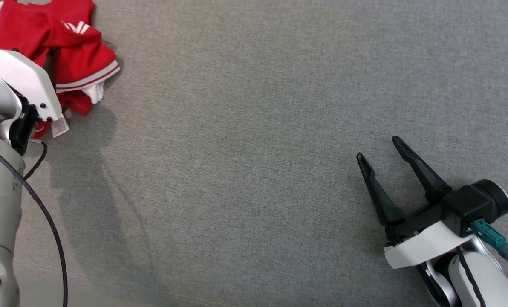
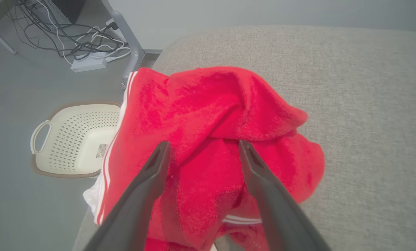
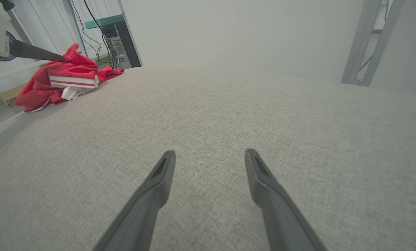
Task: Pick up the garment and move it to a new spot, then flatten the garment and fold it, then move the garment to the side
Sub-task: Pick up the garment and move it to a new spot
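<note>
Left claw (image 2: 202, 146), fingers spread, hovers over the red garment (image 2: 208, 104) bunched at the edge of the table (image 2: 368, 87), upper left in the head view. A shallow pinch could drag it off toward the basket (image 2: 72, 136).

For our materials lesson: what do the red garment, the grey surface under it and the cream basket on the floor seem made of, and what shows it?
Red garment: probably soft fleecy knit, matte; fuzzy nap, limp folds, white striped trim.
Grey surface: woven upholstery cloth, matte; fine visible weave.
Basket: likely moulded plastic, smooth; regular perforations.
</note>
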Motion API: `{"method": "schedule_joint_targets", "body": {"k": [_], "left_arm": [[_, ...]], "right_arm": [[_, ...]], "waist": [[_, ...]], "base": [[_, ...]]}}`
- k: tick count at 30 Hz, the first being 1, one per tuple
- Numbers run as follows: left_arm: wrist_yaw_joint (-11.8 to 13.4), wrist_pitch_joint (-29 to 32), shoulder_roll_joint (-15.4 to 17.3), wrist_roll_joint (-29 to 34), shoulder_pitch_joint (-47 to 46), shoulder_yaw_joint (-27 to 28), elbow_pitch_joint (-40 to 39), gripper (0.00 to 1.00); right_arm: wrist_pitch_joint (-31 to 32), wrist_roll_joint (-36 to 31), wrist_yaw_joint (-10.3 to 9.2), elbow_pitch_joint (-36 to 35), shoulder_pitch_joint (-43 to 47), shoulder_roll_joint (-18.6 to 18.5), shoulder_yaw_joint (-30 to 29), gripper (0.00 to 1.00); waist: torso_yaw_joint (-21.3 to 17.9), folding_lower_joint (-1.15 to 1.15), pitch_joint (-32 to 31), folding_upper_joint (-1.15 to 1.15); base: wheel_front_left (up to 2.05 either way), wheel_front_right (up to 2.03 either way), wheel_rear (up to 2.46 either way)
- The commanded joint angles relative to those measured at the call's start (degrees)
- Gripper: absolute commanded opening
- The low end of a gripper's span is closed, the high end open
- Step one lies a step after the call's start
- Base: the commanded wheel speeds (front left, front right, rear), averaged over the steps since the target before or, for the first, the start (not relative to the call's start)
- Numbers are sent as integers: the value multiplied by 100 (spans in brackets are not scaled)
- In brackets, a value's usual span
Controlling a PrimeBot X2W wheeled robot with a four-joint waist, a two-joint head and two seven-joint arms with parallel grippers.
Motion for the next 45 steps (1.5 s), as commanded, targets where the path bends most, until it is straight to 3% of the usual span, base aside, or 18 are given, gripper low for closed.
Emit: {"method": "schedule_joint_targets", "body": {"k": [1, 8, 15, 16, 17, 18, 25, 33, 45], "left_arm": [[33, 4, 63, 60, -141, -41, 88, 100], [323, -10, 180, 184, -472, -144, 587, 100], [429, 242, 100, -25, -719, -35, 1012, 100], [438, 284, 90, -63, -723, -11, 1060, 84], [451, 309, 97, -70, -728, -4, 1089, 31], [453, 315, 116, -61, -729, -21, 1107, 0], [523, -185, 165, -121, -673, -4, 1132, 0], [365, -836, 208, -209, -522, 9, 1129, 0], [11, -1954, -41, -520, -286, 48, 757, 0]], "right_arm": [[-7, -43, 4, -42, -73, -53, 18, 100], [-52, -76, 4, -73, -140, -104, 33, 100], [-70, -141, 3, -15, -191, -132, 30, 100], [-72, -145, 3, -5, -211, -125, 27, 100], [-68, -151, 3, 5, -230, -113, 24, 100], [-74, -159, 3, 14, -239, -97, 29, 100], [-127, -160, 3, 122, -268, -31, 43, 100], [-211, -159, 3, 272, -321, 79, 100, 100], [-341, -220, 4, 628, -193, 409, 14, 100]], "waist": [[-78, 0, 92, 0], [-194, 0, 269, 0], [-254, 0, 369, 0], [-261, 0, 379, 0], [-269, 0, 385, 0], [-276, 0, 387, 0], [-256, 0, 294, 0], [-270, 0, -39, 0], [-320, 0, -808, 0]], "base": [[0, 0, 0], [0, 0, 0], [0, 0, 0], [0, 0, 0], [0, 0, 0], [0, 0, 0], [0, 0, 0], [0, 0, 0], [0, 0, 0]]}}
